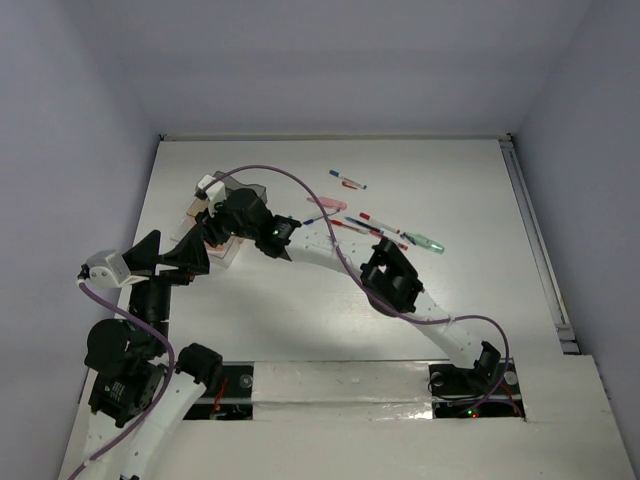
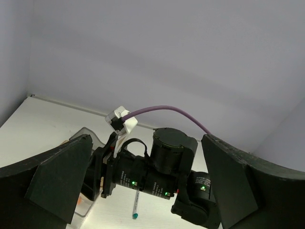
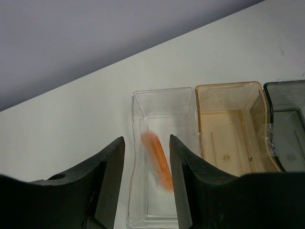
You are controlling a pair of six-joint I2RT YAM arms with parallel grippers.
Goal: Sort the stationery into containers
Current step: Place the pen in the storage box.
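A white counter is closed in by plain, pale lilac-grey walls rising from its far, left and right edges. A thin metal rail runs along the counter's right edge. The light is soft and even, with faint shadows.

Orange piece blurred; grey tray cut off right

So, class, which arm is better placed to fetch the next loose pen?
Right, probably. The loose pens lie on its side of the table, beside its forearm. The left fingers, though open, face the right wrist, which blocks their way.
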